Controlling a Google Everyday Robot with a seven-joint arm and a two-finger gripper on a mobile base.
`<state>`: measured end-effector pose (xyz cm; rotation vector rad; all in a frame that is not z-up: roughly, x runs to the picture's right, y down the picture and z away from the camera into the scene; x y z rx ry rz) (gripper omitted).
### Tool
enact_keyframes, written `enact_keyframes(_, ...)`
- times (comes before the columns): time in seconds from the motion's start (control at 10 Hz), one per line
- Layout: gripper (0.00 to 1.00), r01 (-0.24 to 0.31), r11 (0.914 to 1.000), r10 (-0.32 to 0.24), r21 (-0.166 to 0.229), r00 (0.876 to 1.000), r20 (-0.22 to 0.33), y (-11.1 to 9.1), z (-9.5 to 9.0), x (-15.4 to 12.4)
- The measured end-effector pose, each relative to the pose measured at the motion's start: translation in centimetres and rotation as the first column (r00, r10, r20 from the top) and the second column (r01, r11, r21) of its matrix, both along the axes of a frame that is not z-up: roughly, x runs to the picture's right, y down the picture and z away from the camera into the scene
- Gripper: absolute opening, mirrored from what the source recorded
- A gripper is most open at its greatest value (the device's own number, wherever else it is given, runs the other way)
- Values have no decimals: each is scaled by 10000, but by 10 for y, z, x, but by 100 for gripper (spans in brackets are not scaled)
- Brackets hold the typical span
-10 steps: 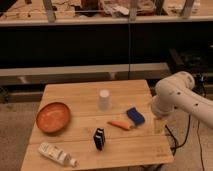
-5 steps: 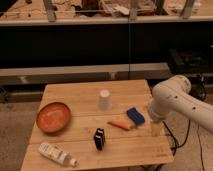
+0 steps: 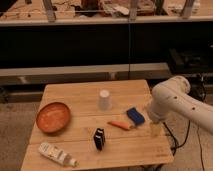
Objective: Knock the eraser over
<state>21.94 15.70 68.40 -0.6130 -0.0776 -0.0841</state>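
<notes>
The eraser [image 3: 99, 138] is a small black block standing upright on the wooden table [image 3: 130, 150], near the front edge and a little left of centre. My gripper [image 3: 156, 129] hangs from the white arm [image 3: 172, 102] over the table's right side, well to the right of the eraser and just right of a blue spongy block [image 3: 135, 116]. It is open, with nothing held and nothing touched.
A white cup [image 3: 104, 99] stands behind the eraser. A small orange item [image 3: 119, 124] lies between the eraser and the blue block. An orange bowl [image 3: 53, 117] sits at the left, and a white labelled bottle [image 3: 57, 154] lies at the front left corner.
The arm has shifted a little to the left and lower over the table's right edge. The eraser and the other objects have not moved.
</notes>
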Motion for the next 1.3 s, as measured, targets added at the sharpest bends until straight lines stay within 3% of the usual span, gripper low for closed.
enact_keyframes(0.4, 80, 15, 10000, -15, -4, 10000, 22, 1, 0, -1)
enact_keyframes(0.6, 80, 199, 9998, -197, -59, 9991, 385, 14, 0, -13)
enact_keyframes(1.3, 80, 407, 9991, -399, -72, 9954, 866, 31, 9, -31)
